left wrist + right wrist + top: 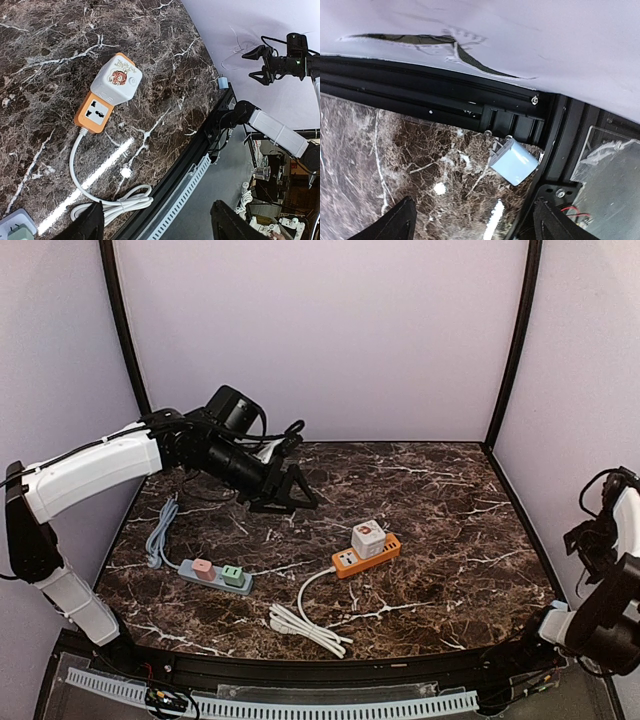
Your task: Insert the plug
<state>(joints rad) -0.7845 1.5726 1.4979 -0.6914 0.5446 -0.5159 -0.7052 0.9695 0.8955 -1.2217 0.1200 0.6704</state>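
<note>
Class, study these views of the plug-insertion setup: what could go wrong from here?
The blue plug lies at the table corner beside the frame; the right end effector may knock it off. The orange strip seems loose, so pushing may slide it. Its white cube crowds the free socket.

A dark marble table (450,540) bears an orange power strip (345,562) and a grey strip (187,566).

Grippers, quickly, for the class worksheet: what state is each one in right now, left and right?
Left gripper: open, holding nothing.
Right gripper: open, holding nothing.
</note>
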